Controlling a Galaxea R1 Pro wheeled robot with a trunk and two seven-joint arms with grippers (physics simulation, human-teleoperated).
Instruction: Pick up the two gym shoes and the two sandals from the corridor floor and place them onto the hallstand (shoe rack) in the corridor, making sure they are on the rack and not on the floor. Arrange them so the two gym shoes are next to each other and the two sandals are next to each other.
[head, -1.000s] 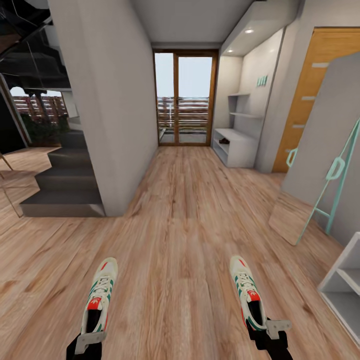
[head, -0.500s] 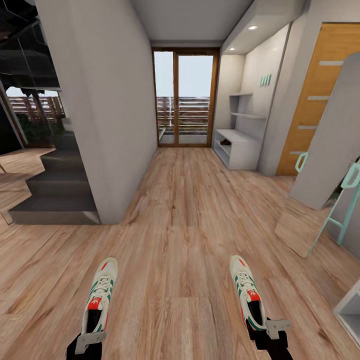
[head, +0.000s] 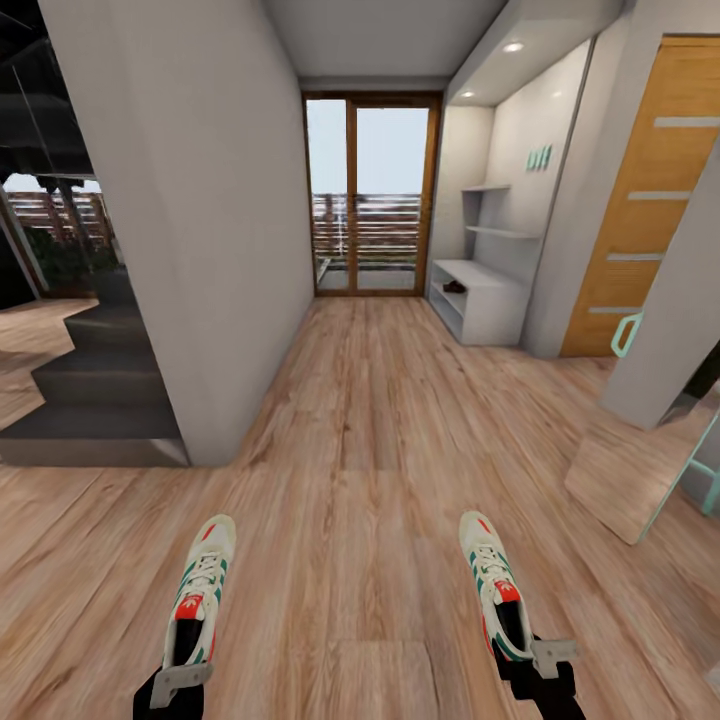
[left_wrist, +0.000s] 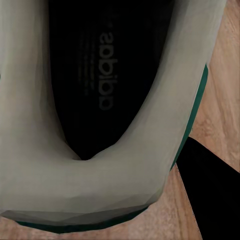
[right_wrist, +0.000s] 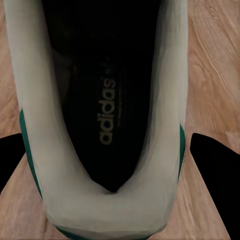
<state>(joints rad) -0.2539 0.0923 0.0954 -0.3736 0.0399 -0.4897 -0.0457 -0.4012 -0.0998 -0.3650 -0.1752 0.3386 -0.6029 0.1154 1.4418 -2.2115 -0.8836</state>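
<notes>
Each claw carries one gym shoe down the corridor toward the shoe rack.

In the head view the left claw (head: 178, 683) is closed on the heel of the left gym shoe (head: 201, 592), and the right claw (head: 540, 668) is closed on the heel of the right gym shoe (head: 494, 585); both shoes point toes forward, well apart, above the wood floor (head: 370, 450). The left wrist view looks into the dark insole of its shoe (left_wrist: 100, 75), and the right wrist view does likewise (right_wrist: 105, 100), with plank flooring beside each. The light-grey shoe rack (head: 485, 300) stands far ahead against the right wall, near the glass door (head: 368, 195), with a small dark thing (head: 455, 287) on the open shelf beneath its low top, too small to identify. Grey stairs (head: 90, 400) sit at the left.
</notes>
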